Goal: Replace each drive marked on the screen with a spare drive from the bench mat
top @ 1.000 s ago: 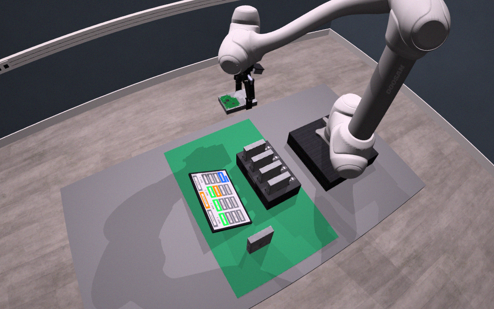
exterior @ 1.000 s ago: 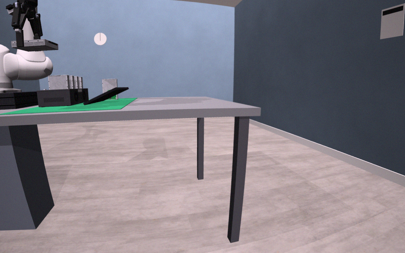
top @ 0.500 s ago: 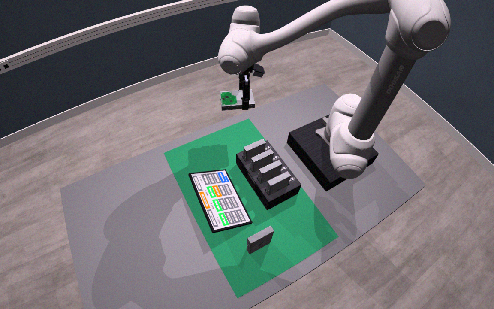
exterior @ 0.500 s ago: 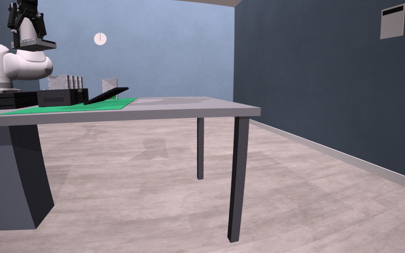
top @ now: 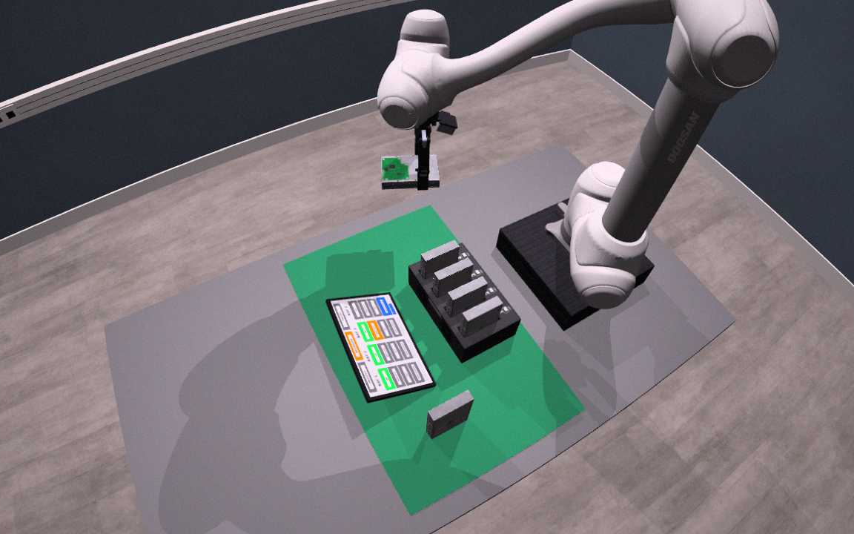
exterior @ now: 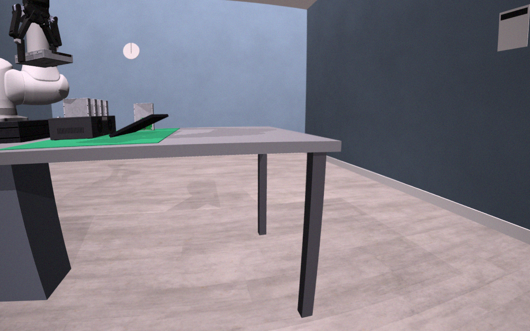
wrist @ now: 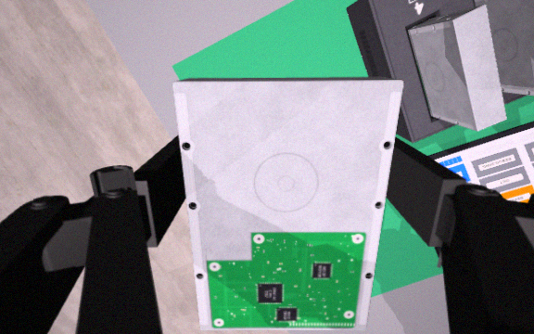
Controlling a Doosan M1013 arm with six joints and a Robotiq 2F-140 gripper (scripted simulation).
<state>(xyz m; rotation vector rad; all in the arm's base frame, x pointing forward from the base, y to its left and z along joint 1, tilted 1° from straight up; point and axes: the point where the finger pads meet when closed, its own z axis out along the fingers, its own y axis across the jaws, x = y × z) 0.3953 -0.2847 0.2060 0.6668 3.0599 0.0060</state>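
My gripper (top: 422, 173) (exterior: 38, 55) (wrist: 283, 157) is shut on a drive (top: 394, 168) (exterior: 63, 59) (wrist: 286, 130), held flat by its long edges with its green circuit board side up. It hangs high above the far end of the green mat (top: 516, 411) (wrist: 267, 51). The dock (top: 491, 343) (exterior: 71, 128) (wrist: 399, 60) stands on the mat with several drives upright in its bays. One loose drive (top: 450, 414) (exterior: 143, 111) stands upright on the mat's near part. The screen (top: 380, 348) (wrist: 503, 162) shows a blue mark at its far end, orange marks and green marks. Its small text is unreadable.
The tilted screen leans up beside the dock. The black arm base (top: 536, 282) stands on the grey table (top: 218, 358) (exterior: 238, 145) on the dock's other side. The held drive is well above the dock's drives.
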